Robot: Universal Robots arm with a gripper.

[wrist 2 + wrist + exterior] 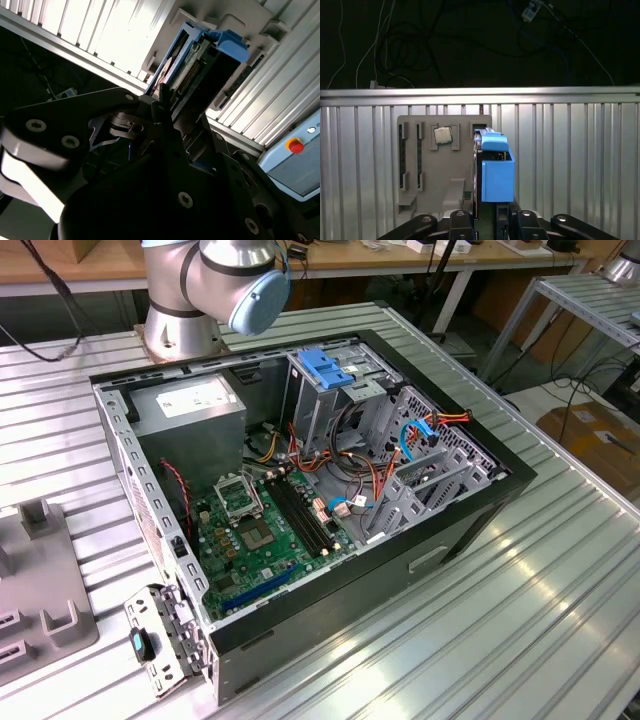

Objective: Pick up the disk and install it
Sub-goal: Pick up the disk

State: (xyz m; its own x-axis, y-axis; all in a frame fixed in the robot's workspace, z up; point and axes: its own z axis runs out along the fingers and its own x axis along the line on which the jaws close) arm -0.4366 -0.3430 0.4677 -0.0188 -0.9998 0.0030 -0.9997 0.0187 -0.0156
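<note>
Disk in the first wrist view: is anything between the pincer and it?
Nothing visible. The grey metal disk in blue plastic rails is held in the pincer, above the flat grey holder; the square chip sits aside.

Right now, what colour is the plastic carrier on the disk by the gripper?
Bright blue; the first wrist view shows the carrier best.

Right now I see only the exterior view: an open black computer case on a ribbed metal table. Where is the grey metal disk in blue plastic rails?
Observer: In the first wrist view the disk is edge-on, right at the pincer.
Operator: Over the case?
Observer: No, it shows against a flat grey plastic fixture tray on the table.
Operator: Anything else there?
Observer: A square silver processor chip sits in one tray pocket.
</note>
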